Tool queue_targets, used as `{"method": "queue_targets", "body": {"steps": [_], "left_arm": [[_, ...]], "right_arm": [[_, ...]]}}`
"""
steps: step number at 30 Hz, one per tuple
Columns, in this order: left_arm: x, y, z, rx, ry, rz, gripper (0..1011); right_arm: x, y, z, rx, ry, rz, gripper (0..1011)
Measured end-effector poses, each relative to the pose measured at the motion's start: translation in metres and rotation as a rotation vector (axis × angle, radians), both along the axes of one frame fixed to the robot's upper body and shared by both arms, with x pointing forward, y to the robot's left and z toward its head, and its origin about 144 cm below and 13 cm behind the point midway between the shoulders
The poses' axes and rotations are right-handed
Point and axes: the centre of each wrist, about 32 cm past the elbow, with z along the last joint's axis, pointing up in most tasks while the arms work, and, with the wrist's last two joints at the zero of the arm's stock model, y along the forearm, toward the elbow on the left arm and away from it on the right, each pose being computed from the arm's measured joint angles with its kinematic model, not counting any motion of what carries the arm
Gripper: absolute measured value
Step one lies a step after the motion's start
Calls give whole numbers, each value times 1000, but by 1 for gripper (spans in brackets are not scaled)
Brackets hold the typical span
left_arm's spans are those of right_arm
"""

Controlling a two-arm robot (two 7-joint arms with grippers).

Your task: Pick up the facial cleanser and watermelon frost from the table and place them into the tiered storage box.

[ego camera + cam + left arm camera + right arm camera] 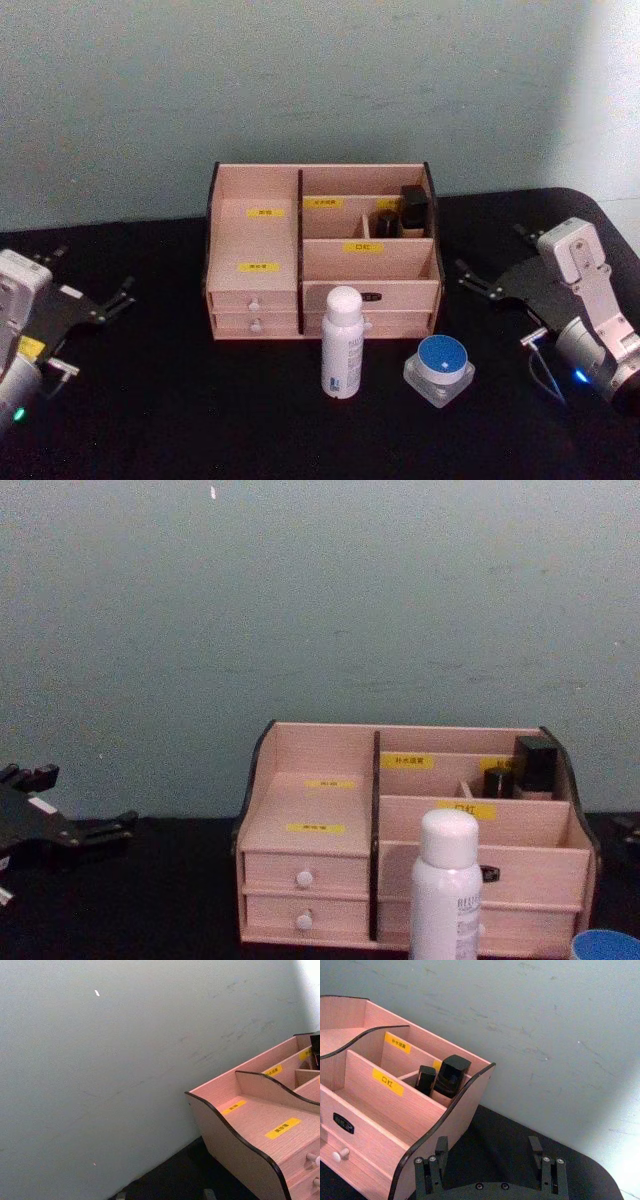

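The facial cleanser (342,343), one white bottle, stands on the black table (180,400) just in front of the one tiered storage box (255,235). One watermelon frost (440,368) sits near its right side. Two small dark bottles (414,210) stand in the box's back right part. The left gripper (88,275) and the right gripper (497,257) rest out at the sides, fingers apart.

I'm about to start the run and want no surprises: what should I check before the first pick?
1. Cleanser upright, in front of the box: ok.
2. Jar lid on, apart from the cleanser: ok.
3. Room in the box, whose dark bottles sit back right: ok.
4. Right gripper open, off to the box's right: ok.
5. Left gripper open, off to the box's left: ok.
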Motion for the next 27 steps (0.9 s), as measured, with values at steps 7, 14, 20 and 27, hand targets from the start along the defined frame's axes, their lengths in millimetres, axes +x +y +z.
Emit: {"method": "queue_targets", "body": {"steps": [7,14,20,27], "left_arm": [[0,0,0,0,0,0,1001],[0,0,0,0,0,0,1001],[0,0,0,0,0,0,1001],[0,0,0,0,0,0,1001]], "right_arm": [[0,0,0,0,0,0,1003],[0,0,0,0,0,0,1002],[0,0,0,0,0,0,1002],[0,0,0,0,0,0,1003]]}}
